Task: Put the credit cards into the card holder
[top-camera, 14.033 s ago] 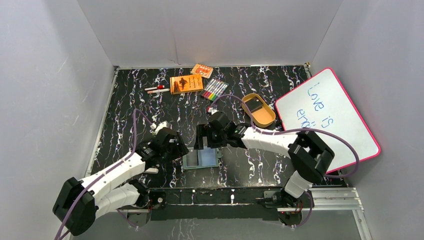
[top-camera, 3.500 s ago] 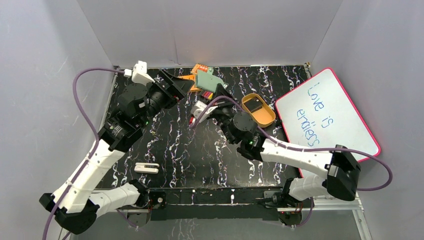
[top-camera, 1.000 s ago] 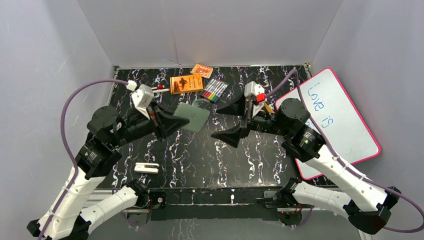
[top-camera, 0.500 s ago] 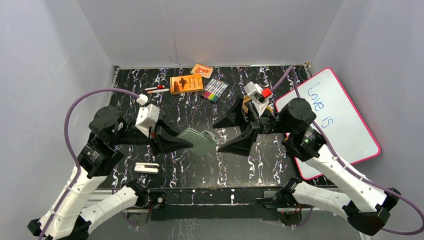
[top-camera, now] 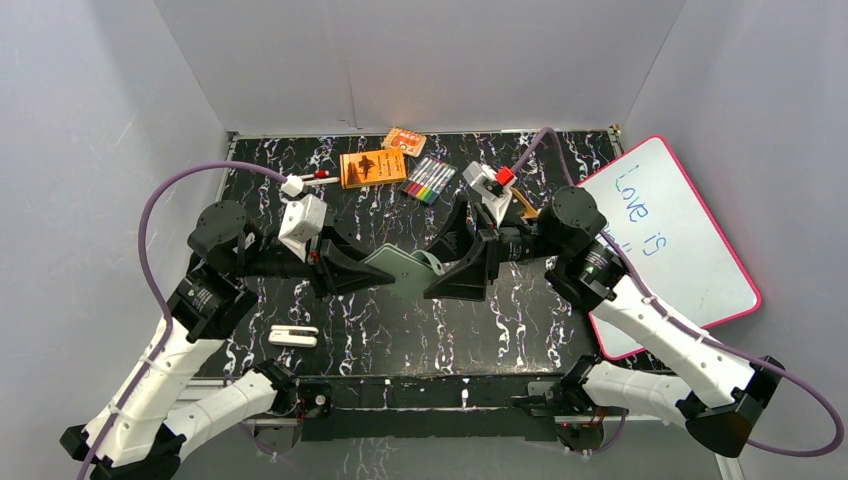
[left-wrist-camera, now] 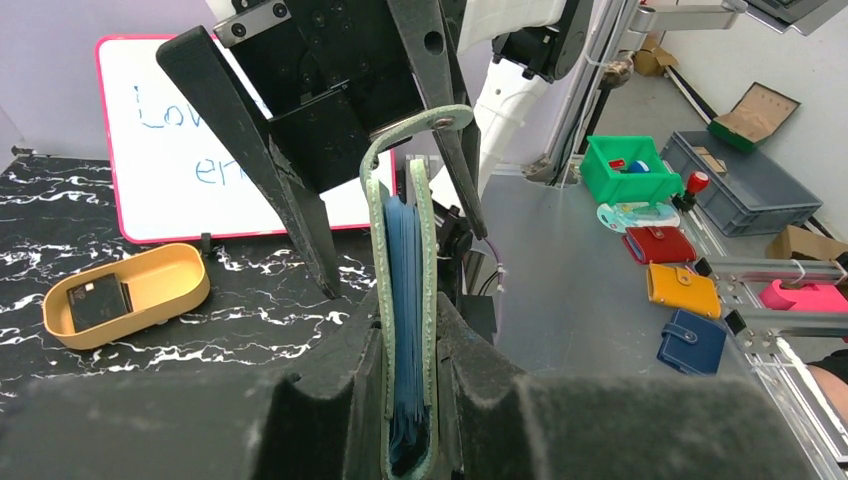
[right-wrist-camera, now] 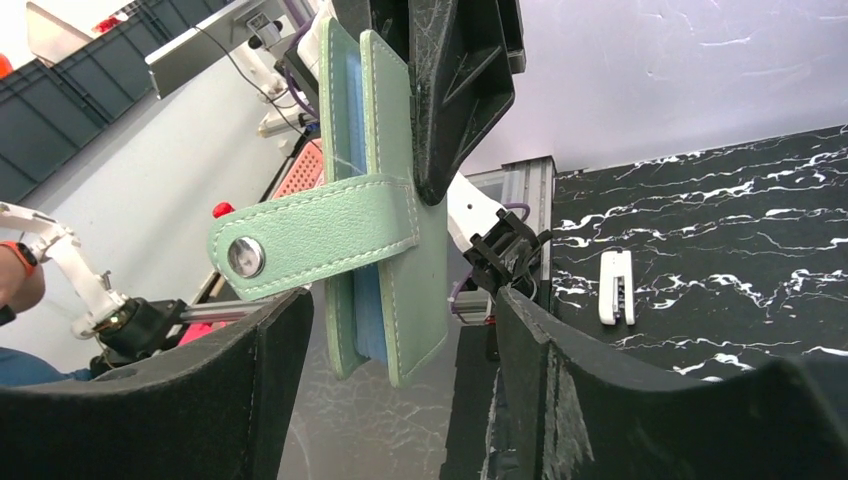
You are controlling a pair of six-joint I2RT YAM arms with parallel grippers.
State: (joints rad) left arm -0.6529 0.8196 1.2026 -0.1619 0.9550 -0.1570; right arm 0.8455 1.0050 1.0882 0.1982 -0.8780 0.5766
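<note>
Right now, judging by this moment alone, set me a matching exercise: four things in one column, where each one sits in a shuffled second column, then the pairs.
Things
1. card holder
2. dark card
3. whiteboard
4. pack of coloured pens

Places
A. beside an orange box near the far edge of the table
B. lying in the tan tray
C. clamped in the left jaws, above the table
D. along the table's right side

Pairs: 1-C, 2-B, 3-D, 4-A
</note>
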